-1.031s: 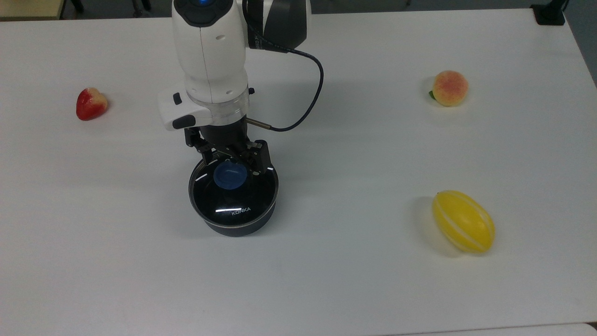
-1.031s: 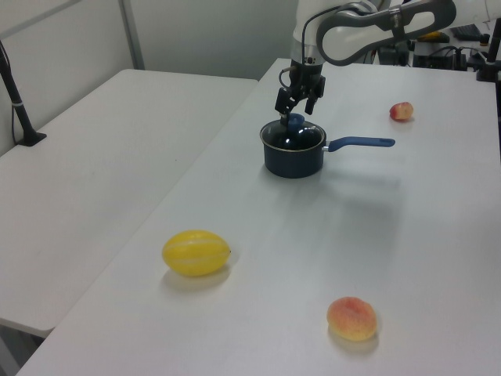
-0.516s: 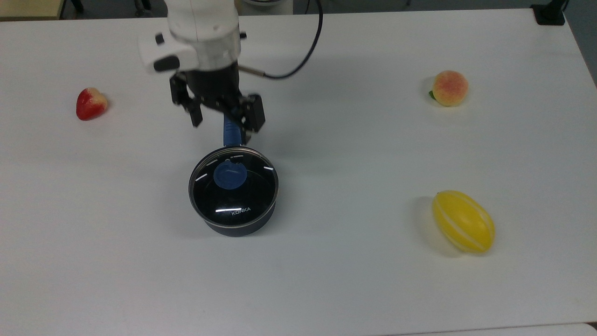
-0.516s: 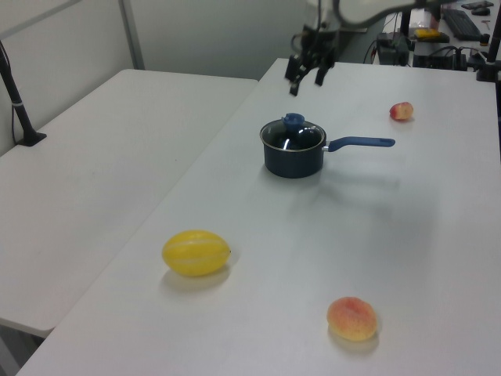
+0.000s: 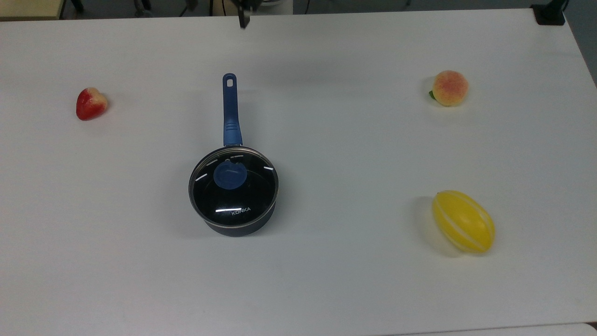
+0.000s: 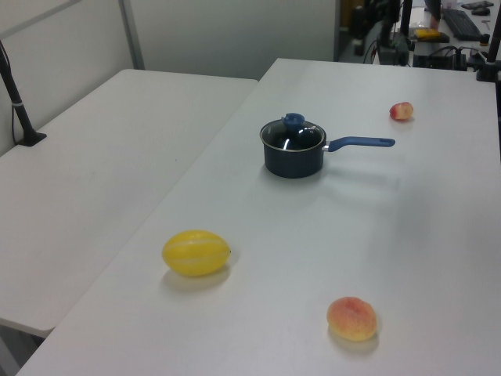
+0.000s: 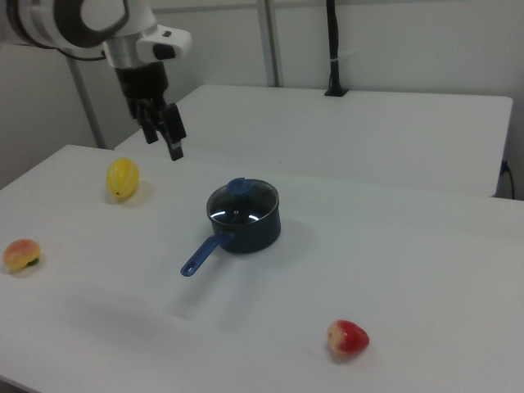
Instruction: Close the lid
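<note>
The lid (image 5: 242, 196), clear glass with a silver rim, a blue knob (image 5: 230, 176) and white KONKA lettering, lies flat on the black saucepan (image 5: 238, 227), whose blue handle (image 5: 230, 109) points to the top view's top. The left view has the lid (image 6: 293, 136) on the pan in mid-table, and the right view has the lid (image 7: 242, 203) there too. My gripper (image 7: 162, 136) hangs open and empty, high above the table and to the right view's left of the pan. One fingertip (image 5: 242, 21) pokes in at the top view's upper edge.
On the white table (image 5: 326, 280) lie a red strawberry (image 5: 91, 103) at the top view's left, a peach (image 5: 449, 87) at its upper right and a yellow melon (image 5: 463, 221) at its lower right. A second white table (image 6: 102, 157) adjoins in the left view.
The gripper, which stood open around the lid's knob, has risen and pulled back toward the top view's upper edge. The lid has stayed on the saucepan.
</note>
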`<state>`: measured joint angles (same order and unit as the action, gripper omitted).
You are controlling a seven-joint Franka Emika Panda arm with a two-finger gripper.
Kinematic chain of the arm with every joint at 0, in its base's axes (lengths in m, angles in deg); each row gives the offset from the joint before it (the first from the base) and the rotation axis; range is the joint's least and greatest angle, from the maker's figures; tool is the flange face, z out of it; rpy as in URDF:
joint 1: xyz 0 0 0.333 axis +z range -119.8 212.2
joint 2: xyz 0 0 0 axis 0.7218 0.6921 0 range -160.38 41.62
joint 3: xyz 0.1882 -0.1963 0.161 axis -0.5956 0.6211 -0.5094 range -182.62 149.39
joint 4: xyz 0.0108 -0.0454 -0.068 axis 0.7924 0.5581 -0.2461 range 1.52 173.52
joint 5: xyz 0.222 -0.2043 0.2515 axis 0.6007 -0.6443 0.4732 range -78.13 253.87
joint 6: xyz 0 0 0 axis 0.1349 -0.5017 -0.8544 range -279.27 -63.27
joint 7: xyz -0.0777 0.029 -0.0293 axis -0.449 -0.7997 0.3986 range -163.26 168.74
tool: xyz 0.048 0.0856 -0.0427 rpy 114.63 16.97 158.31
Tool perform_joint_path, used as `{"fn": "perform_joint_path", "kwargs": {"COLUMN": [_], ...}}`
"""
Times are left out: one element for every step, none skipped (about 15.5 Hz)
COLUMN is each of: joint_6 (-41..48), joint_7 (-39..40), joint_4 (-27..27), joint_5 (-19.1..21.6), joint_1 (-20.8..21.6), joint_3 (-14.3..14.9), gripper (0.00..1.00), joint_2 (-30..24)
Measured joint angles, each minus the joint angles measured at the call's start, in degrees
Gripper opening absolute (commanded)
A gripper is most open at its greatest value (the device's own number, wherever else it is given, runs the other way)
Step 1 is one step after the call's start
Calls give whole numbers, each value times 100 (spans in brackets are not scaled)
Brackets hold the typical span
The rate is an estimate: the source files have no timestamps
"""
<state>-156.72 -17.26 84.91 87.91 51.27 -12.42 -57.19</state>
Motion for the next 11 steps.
{"fn": "perform_joint_path", "kwargs": {"joint_6": [64,84,84,84,76,5,-166,-346,-458,-515,-530], "joint_7": [177,361,525,710,929,1195,1436,1587,1694,1759,1789], "joint_4": [164,337,492,614,688,724,753,772,780,782,782], "joint_5": [0,2,3,5,5,5,5,5,5,5,5], "joint_1": [12,31,49,69,95,124,143,145,144,144,144], "joint_3": [-1,-1,-1,-4,-4,-5,-5,-4,8,23,36], "gripper": [100,100,100,100,100,100,100,100,100,100,100], "joint_2": [-194,-354,-473,-551,-584,-587,-583,-579,-576,-576,-576]}}
